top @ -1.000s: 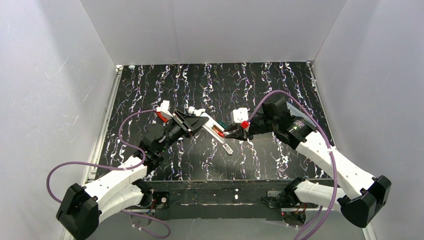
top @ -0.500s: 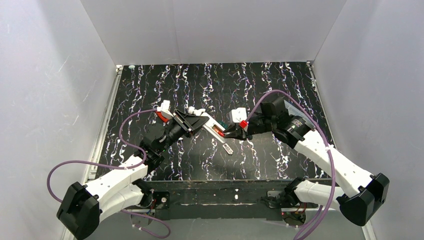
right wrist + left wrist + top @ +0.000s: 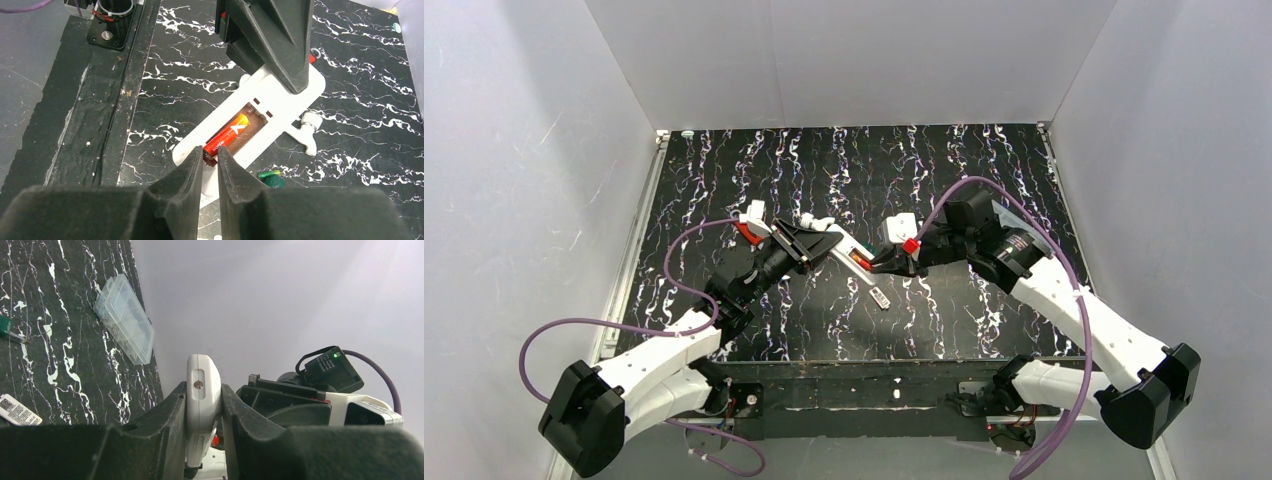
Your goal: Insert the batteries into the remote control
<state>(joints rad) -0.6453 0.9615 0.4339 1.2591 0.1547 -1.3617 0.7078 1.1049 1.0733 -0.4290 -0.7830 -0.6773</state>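
Observation:
The white remote control [image 3: 852,262] lies slanted at mid-table, back up, with its battery bay [image 3: 245,131] open. My left gripper [image 3: 812,240] is shut on the remote's far end, which shows edge-on between the fingers in the left wrist view [image 3: 203,390]. My right gripper [image 3: 210,156] is shut on the near end of a red-orange battery [image 3: 227,138]. That battery lies along the bay, its far end in the recess. My right gripper also shows in the top view [image 3: 873,266] at the remote's middle. I see no other battery.
A green-handled screwdriver [image 3: 270,178] lies just right of the remote. A small whitish cover plate with a barcode label [image 3: 881,297] lies at the remote's near end. A clear plastic compartment box [image 3: 124,325] sits by the right wall.
My right arm has shifted slightly left toward the remote, bringing the battery closer into the bay. The left gripper and the remote have stayed in place.

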